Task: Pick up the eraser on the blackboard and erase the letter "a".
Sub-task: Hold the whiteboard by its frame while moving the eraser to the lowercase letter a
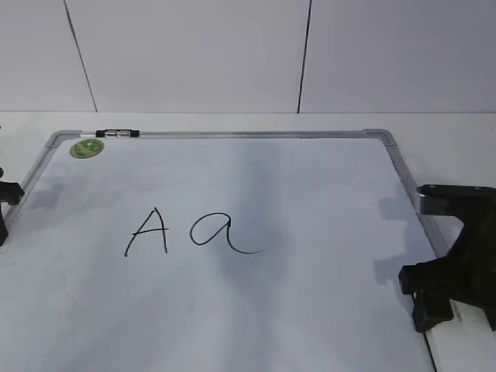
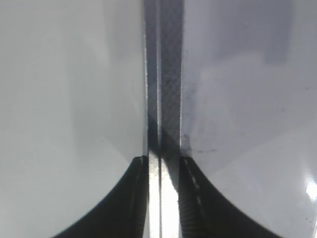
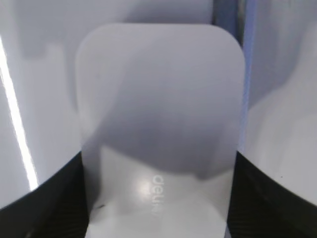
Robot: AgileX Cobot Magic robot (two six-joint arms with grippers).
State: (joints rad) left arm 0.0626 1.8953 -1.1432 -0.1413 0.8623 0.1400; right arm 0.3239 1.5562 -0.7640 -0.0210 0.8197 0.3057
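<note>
Nearest to us, at the right edge of the exterior view, the right gripper (image 1: 449,291) stands over the near right side of the blackboard (image 1: 256,310). In its wrist view, the eraser (image 3: 161,129) fills the space between the two dark fingers (image 3: 44,203): a white glossy block with rounded corners and faint grey lettering on top. Both fingers sit right against its long sides, so the pincer looks set around the eraser, though we cannot tell whether it is truly clenched on it or only bracketing it. The eraser lies beside the board's silver frame (image 3: 237,59).

At the left edge, the left gripper (image 1: 6,205) shows only as a dark sliver beside the board's left rail. Its wrist view looks straight along that frame (image 2: 163,89), which runs between the two narrowly spaced fingers (image 2: 124,198); the pincer straddles the rail, and it seems to be clasping it.

Farther in, near the middle of the board, the capital "A" (image 1: 149,231) stands left of the letter "a" (image 1: 221,232), both intact in black marker.

At the far left corner sits a green sticker (image 1: 87,147), with a marker (image 1: 116,134) lying on the far rail just right of it.
</note>
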